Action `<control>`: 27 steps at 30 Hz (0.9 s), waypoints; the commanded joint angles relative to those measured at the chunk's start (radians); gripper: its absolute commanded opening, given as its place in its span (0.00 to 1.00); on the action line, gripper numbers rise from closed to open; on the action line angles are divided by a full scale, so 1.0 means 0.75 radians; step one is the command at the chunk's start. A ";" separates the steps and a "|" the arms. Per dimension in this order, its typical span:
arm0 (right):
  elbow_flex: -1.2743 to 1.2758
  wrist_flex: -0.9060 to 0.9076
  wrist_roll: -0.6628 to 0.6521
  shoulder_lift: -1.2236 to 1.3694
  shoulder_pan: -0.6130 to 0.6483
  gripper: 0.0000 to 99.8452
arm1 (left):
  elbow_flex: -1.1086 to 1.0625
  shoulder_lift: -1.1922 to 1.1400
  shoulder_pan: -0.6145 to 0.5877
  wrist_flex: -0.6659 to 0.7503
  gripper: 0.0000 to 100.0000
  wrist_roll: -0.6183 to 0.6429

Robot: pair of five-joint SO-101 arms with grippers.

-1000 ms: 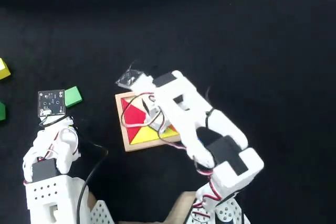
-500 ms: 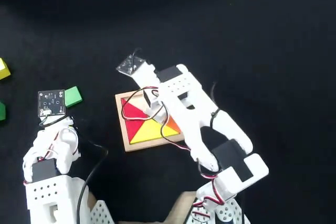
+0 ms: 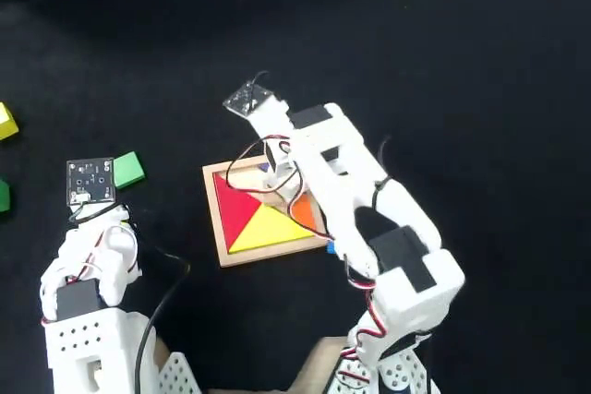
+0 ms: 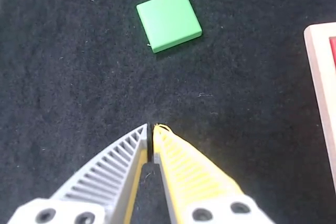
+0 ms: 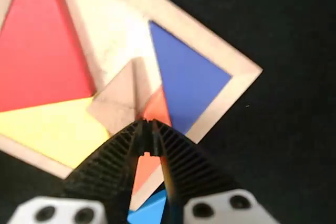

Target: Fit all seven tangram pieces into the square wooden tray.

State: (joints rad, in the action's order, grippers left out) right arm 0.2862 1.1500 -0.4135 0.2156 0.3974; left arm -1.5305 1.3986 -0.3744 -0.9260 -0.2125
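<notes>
- Across the black surface (image 3: 480, 89) I have both arms in sight; the right arm (image 3: 342, 191) leans over the tray (image 3: 213, 214), and the left arm (image 3: 92, 265) sits near the edge, apart from the tray.
- Tray: square, wooden, lying flat near the middle of the surface.
- Red triangle (image 5: 42, 51) and yellow triangle (image 5: 47, 129) lie flat in the tray, touching along one edge.
- Blue triangle (image 5: 184, 82) lies in a tray corner, against the rim.
- Wood-coloured triangle (image 5: 118, 100) lies in the tray between yellow and blue, beside an orange piece (image 5: 156, 109).
- Right tool (image 5: 148, 124): fingers together, nothing between them, tips above the orange piece.
- Left tool (image 4: 151, 128): fingers together, empty, over bare surface.
- Green square (image 4: 169, 19) lies on the surface near the left tool, outside the tray.
- Light-blue piece (image 5: 149, 211) lies just outside the tray rim, below the right tool.
- Yellow block (image 3: 5, 123) sits at the surface's left edge.
</notes>
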 commanded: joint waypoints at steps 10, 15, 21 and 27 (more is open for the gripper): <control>-0.114 0.092 0.002 -0.152 0.068 0.01 | 0.003 0.012 -0.009 0.000 0.03 -0.018; -0.199 0.035 0.074 -0.191 0.123 0.01 | 0.003 0.012 -0.009 0.000 0.03 -0.018; -0.406 0.041 0.086 0.062 0.158 0.01 | 0.001 0.012 -0.009 0.000 0.03 -0.018; -0.568 0.158 0.086 0.275 0.160 0.01 | 0.001 0.012 -0.009 0.000 0.03 -0.018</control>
State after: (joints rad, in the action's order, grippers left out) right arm -0.0545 1.2359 -0.3583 0.4089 0.5063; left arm -1.5367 1.4001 -0.3744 -0.9260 -0.2125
